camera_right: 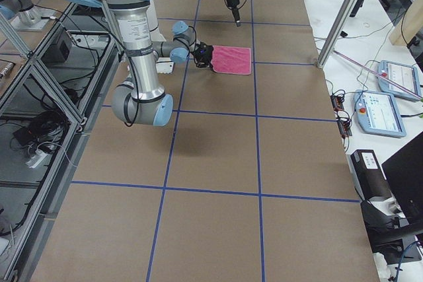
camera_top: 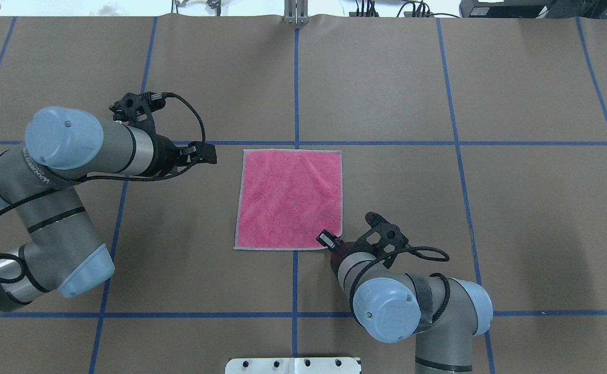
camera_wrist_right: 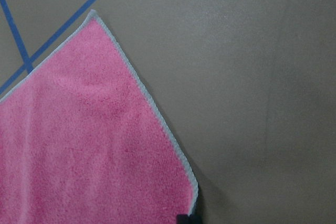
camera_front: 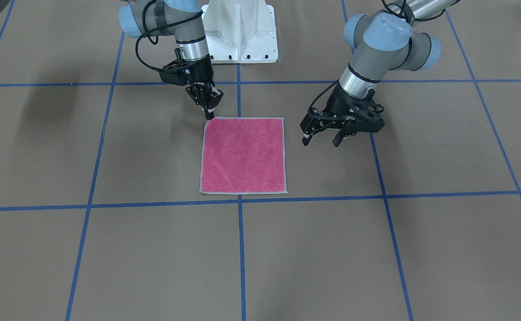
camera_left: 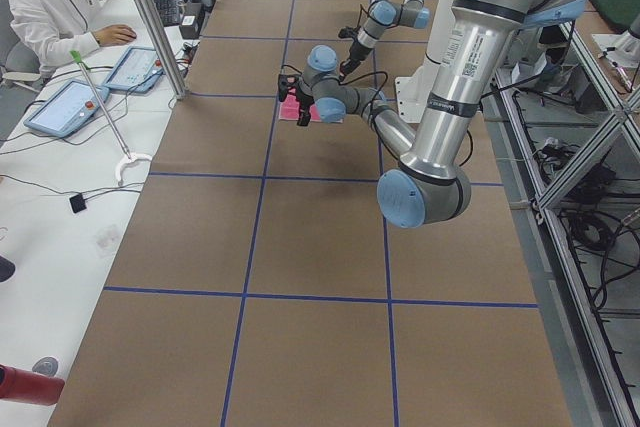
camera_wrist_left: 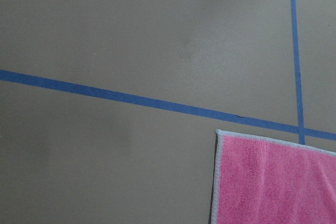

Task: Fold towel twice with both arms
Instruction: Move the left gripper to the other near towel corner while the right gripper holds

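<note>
The towel (camera_front: 242, 156) lies flat and pink face up on the brown table, square, with a light grey hem. My right gripper (camera_front: 209, 117) points down at the towel's corner nearest the robot and is shut on that corner (camera_top: 329, 244); in the right wrist view its dark fingertips (camera_wrist_right: 187, 217) show at the corner's tip. My left gripper (camera_front: 320, 141) hovers open just beside the towel's opposite side, apart from it, with nothing between its fingers. The left wrist view shows only a towel corner (camera_wrist_left: 262, 182) and the table.
Blue tape lines (camera_front: 240, 198) grid the brown table. The white pedestal base (camera_front: 240, 40) stands behind the towel. A person (camera_left: 55, 7) sits at a side desk with tablets (camera_left: 65, 107) along the table's far edge.
</note>
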Action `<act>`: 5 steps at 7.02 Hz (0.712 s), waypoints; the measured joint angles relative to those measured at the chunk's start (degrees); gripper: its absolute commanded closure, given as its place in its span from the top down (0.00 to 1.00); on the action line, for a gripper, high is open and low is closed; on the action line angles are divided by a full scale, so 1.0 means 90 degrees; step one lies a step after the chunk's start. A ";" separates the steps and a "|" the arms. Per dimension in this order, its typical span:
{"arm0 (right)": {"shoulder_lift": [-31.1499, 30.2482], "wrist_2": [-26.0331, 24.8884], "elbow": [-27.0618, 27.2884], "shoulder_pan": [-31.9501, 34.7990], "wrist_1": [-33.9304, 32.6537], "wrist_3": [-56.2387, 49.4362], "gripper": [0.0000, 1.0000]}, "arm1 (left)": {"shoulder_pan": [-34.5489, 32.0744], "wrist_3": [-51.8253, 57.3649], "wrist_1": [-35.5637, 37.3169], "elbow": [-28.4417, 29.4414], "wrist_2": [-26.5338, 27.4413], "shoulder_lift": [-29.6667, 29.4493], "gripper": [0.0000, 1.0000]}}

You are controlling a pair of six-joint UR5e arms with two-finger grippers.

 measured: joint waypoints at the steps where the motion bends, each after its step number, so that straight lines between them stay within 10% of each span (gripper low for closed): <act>1: -0.0003 -0.0030 0.0077 0.0076 0.0000 -0.0033 0.00 | 0.0004 -0.0095 -0.0002 -0.0008 0.0005 -0.0009 0.98; 5: -0.0004 -0.0057 0.0341 0.0287 0.0006 -0.0025 0.00 | 0.0727 -0.2142 -0.0019 -0.0186 0.1103 -0.0054 0.98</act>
